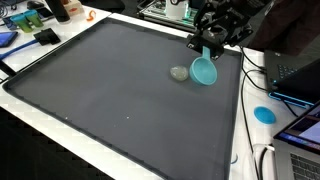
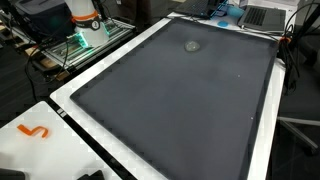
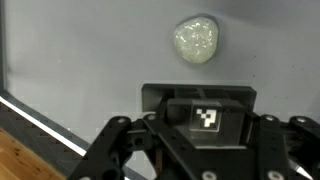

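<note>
My gripper (image 1: 211,44) hangs over the far right part of the dark mat (image 1: 110,95). A light blue cup (image 1: 205,70) is held tilted in its fingers, above the mat. A small pale grey lump (image 1: 179,73) lies on the mat just left of the cup and shows in both exterior views (image 2: 191,45). In the wrist view the lump (image 3: 196,41) lies ahead of a black block with a square marker (image 3: 207,117). That block hides the fingertips, and the cup does not show there.
The mat covers a white table (image 1: 60,125). A blue round lid (image 1: 264,114) lies off the mat beside cables and a laptop (image 1: 300,75). Tools and clutter crowd the far left corner (image 1: 40,20). An orange squiggle (image 2: 35,131) lies on the white surface.
</note>
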Action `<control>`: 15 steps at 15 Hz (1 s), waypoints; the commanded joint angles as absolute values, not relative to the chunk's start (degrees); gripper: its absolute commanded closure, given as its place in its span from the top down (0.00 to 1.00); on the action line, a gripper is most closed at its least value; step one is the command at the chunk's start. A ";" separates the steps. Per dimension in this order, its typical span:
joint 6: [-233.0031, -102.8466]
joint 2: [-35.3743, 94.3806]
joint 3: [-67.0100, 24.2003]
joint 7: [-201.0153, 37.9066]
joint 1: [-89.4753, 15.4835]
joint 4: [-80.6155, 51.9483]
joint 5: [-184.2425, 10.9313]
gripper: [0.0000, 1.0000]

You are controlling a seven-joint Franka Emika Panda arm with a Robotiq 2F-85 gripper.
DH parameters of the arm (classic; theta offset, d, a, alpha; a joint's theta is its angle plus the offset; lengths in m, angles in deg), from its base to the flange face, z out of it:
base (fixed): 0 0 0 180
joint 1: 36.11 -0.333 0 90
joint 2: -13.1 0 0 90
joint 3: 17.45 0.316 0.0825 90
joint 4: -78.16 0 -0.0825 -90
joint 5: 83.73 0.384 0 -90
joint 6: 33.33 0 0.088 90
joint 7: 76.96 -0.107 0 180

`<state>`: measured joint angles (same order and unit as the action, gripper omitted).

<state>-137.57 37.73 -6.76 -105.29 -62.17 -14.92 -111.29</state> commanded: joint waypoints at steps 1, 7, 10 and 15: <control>-139.01 38.60 -7.94 -105.97 -62.66 -14.27 -112.02 0.31; -141.32 38.85 -9.01 -105.44 -61.96 -14.39 -111.10 0.31; -142.37 38.60 -9.39 -105.15 -61.24 -14.48 -110.40 0.31; -144.84 38.20 -9.94 -104.55 -59.32 -14.64 -108.53 0.31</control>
